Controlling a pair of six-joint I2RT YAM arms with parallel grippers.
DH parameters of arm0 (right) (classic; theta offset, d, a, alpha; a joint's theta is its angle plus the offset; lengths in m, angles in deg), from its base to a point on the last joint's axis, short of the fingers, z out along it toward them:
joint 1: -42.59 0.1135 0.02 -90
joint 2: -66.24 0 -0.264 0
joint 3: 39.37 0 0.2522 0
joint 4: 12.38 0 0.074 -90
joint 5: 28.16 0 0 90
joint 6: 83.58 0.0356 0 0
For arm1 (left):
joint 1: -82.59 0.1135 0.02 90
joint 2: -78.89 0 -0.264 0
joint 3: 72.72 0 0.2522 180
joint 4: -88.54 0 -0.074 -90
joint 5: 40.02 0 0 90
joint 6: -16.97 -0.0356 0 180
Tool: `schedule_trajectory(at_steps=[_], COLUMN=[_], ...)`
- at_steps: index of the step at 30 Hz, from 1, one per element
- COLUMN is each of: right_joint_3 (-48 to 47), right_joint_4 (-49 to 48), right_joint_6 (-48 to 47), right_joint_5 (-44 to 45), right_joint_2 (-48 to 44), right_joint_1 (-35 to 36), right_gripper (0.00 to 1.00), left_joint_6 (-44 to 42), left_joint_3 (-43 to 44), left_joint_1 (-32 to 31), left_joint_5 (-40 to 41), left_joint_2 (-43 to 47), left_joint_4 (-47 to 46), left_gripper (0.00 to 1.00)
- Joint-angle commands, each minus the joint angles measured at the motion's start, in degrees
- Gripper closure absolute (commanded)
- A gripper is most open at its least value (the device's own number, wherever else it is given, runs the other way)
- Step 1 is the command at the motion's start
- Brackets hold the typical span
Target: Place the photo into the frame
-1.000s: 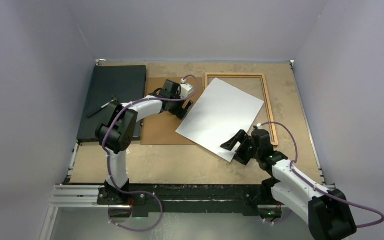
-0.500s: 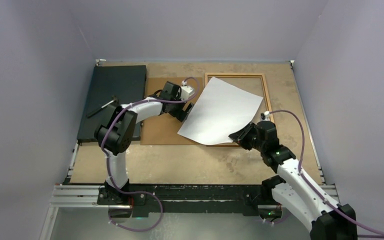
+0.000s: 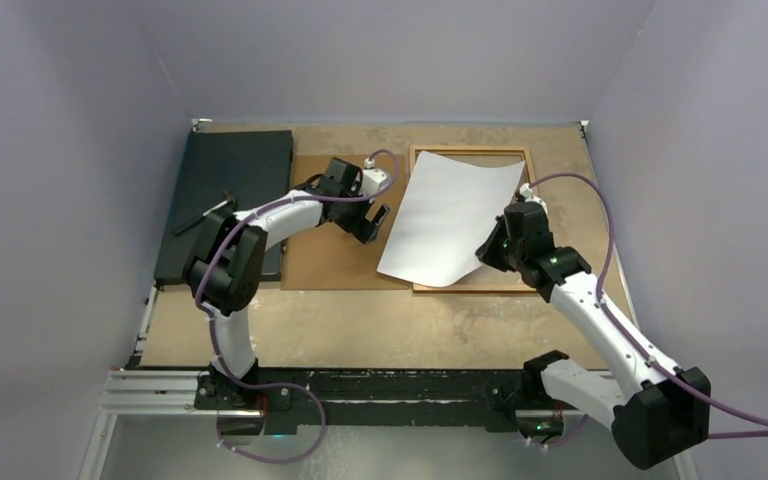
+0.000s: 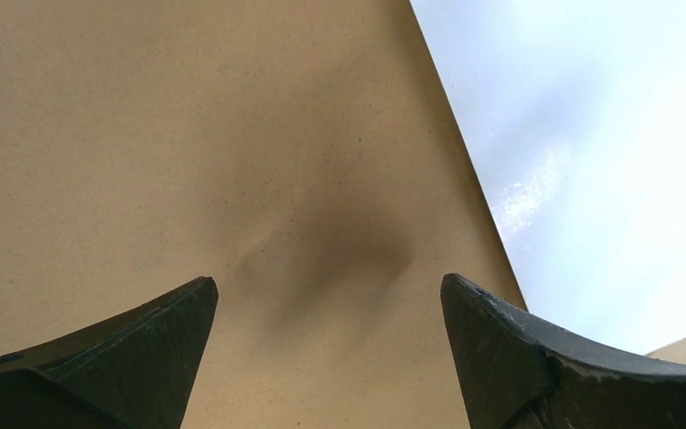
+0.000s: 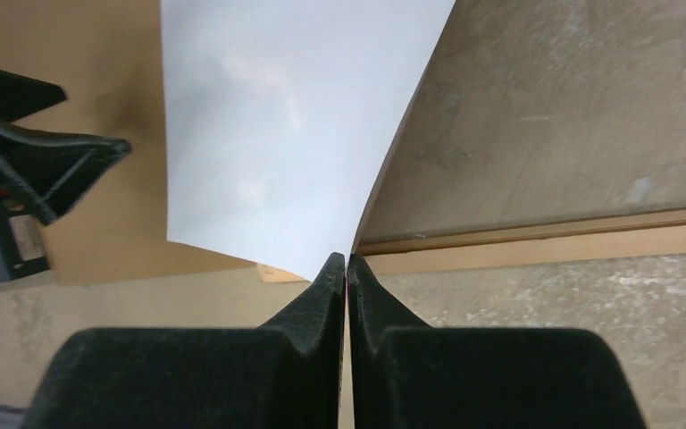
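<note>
The photo [image 3: 450,215] shows its blank white back and curves up from the table, lying over the left part of the orange-brown frame [image 3: 532,165]. My right gripper [image 3: 490,245] is shut on the photo's right edge; in the right wrist view the sheet [image 5: 277,134] rises from between the closed tips [image 5: 347,261], with the frame's bottom rail [image 5: 545,241] just beyond. My left gripper [image 3: 375,222] stands open over the brown backing board [image 3: 325,255], just left of the photo's left edge. In the left wrist view nothing lies between its fingers [image 4: 491,340]; the photo [image 4: 607,152] is at upper right.
A dark grey-black mat [image 3: 225,195] lies at the back left with a thin dark tool [image 3: 205,215] on it. The brown backing board sits between the mat and the frame. Grey walls close the table on three sides.
My right gripper closed on the photo's edge and carried it back and to the right, turning the sheet over the frame. My left gripper stayed beside the photo's left edge, open.
</note>
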Motion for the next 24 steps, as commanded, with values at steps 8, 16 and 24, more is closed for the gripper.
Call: schedule_trajectory(at_steps=[8,16,24], right_joint_3=[-9.12,-15.00,-20.87], right_joint_4=[11.10,16.90,15.96], right_joint_6=[-10.04,-14.85,-20.95], right_joint_5=[5.12,10.76,16.83], right_joint_2=[5.63,4.83,14.03], right_joint_1=[0.21,0.22,0.21], right_gripper=[1.00,1.00,1.00], left_joint_6=[-0.05,0.29,0.12], left_joint_3=[4.57,4.81,5.52], left_joint_1=[1.14,1.23,1.23], left_joint_5=[-2.22,-3.31,-3.31], left_joint_2=[4.59,3.78,4.16], left_joint_4=[2.56,2.26,3.16], left_gripper=[0.04,0.04,0.05])
